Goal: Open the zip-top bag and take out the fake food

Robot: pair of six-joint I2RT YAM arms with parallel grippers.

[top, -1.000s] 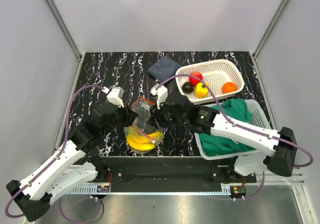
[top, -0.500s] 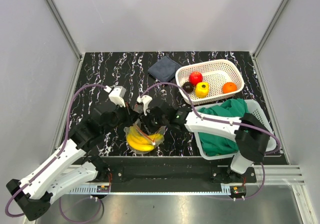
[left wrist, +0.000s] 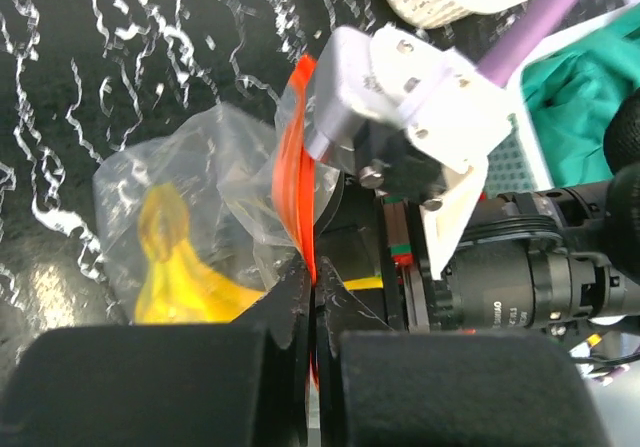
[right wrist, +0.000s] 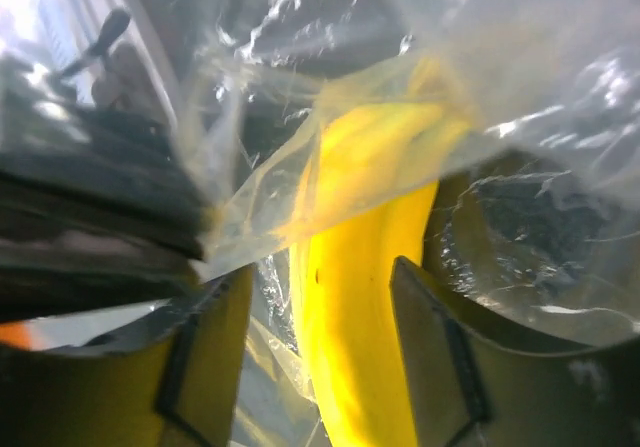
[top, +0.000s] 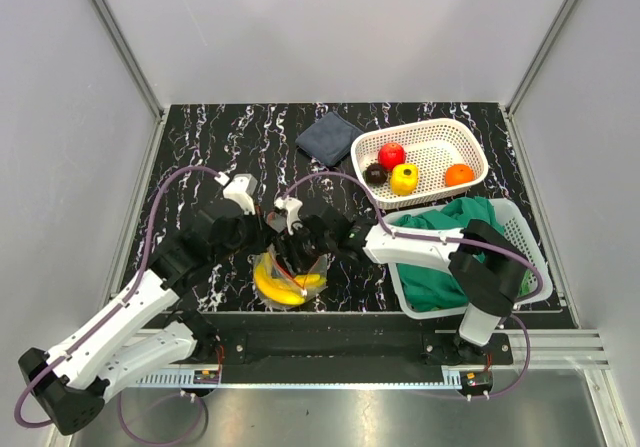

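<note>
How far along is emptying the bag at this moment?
Done: apple, orange, yellow piece and dark fruit lie in the basket. In hand: left gripper pinches the bag by its zip strip; right gripper, open, is inside astride the bananas. Left: grip the bananas and pull them out.

dark blue folded cloth [top: 328, 135] at back, white oval basket [top: 432, 157] beside it, green cloth [top: 432, 289] in white bin [top: 517, 229], black marbled tabletop [top: 200, 147]
</note>
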